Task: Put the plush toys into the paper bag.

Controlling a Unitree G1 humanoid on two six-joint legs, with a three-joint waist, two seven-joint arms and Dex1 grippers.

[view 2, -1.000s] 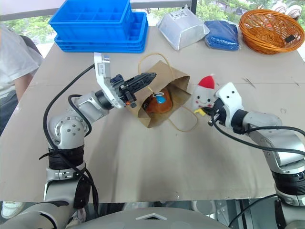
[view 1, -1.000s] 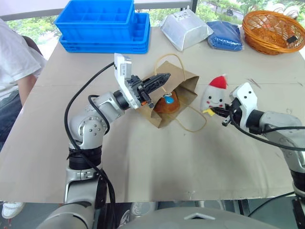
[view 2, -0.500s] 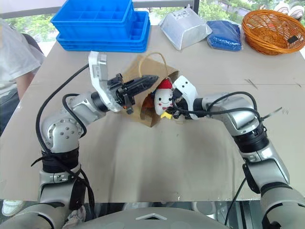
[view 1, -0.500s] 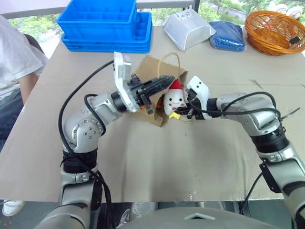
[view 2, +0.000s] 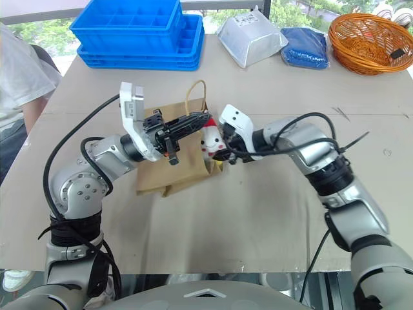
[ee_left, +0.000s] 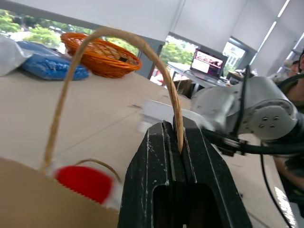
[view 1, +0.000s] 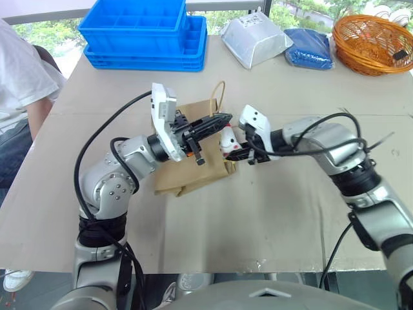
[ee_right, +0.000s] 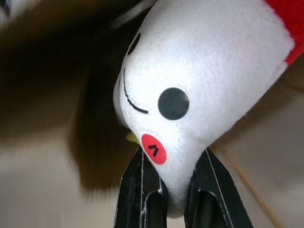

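Right gripper (ee_right: 164, 190) is clamped on the white toy (view 2: 210, 139) at the bag (view 2: 169, 169) mouth, left gripper (ee_left: 173, 142) pinched shut on a cord handle (ee_left: 164, 66); judged light, soft and squashy, the toy is best held by its lower edge.

White plush toy (ee_right: 199, 85): red top cut by right wrist frame edge; base hidden between right fingers (ee_right: 142, 190). In head views, lower half screened by paper bag (view 1: 193, 174) and right fingers. Bag mouth beside toy blurred to dark smear in right wrist view. Bag interior beyond left fingers hidden; brown toy cannot be made out. Cord handle (ee_left: 118, 35) end hidden in left fingers' pinch. Laptop screen (ee_left: 207, 61) past fingers too small to read.
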